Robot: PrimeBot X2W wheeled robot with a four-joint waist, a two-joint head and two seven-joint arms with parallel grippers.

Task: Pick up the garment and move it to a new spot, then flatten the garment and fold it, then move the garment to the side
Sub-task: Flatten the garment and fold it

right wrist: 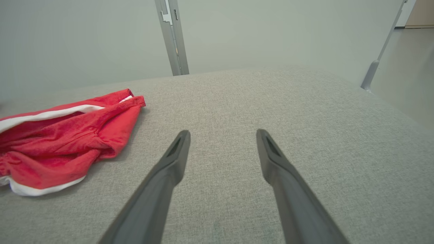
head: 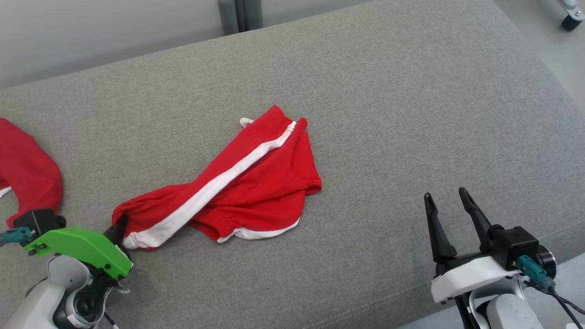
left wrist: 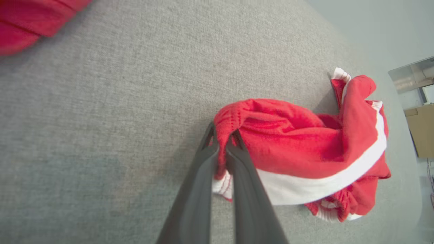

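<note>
The garment (head: 247, 183) is a pair of red shorts with a white side stripe and white hems, lying crumpled in the middle of the grey cushion (head: 365, 114). My left gripper (head: 119, 228) is shut on its near left hem corner; in the left wrist view the two dark fingers (left wrist: 203, 176) pinch a red fold of the garment (left wrist: 305, 142). My right gripper (head: 445, 198) stands open at the lower right, well clear of the cloth, nothing between its fingers (right wrist: 169, 166). The right wrist view shows the garment (right wrist: 67, 135) off to its left.
A second red cloth (head: 25, 169) lies at the cushion's left edge, also seen as the red cloth (left wrist: 30, 20) in the left wrist view. A grey post (head: 240, 13) stands behind the cushion. The cushion's front edge runs beside the right gripper, floor beyond at the right.
</note>
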